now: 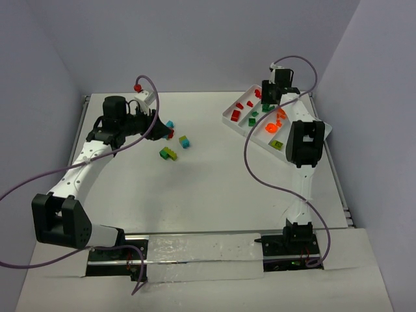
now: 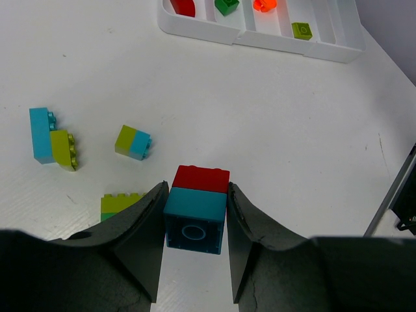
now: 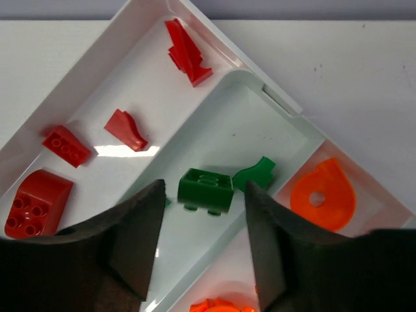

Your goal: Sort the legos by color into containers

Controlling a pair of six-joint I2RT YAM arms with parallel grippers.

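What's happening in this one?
Two robot arms are sorting toy bricks by color into a white tray. The left gripper clamps a cyan-and-red brick stack. The right gripper hangs open over the tray's green section, a green brick lying between its fingers. Several mixed bricks lie loose on the table.

— What of the tray (image 2: 195, 32) is cut off?
— From the left wrist, its far end, slicing a red brick (image 2: 184, 6). Nearer than the tray, the left gripper (image 2: 195, 195) covers half a yellow-green brick (image 2: 119, 203) and the cyan brick (image 2: 195, 221)'s sides.
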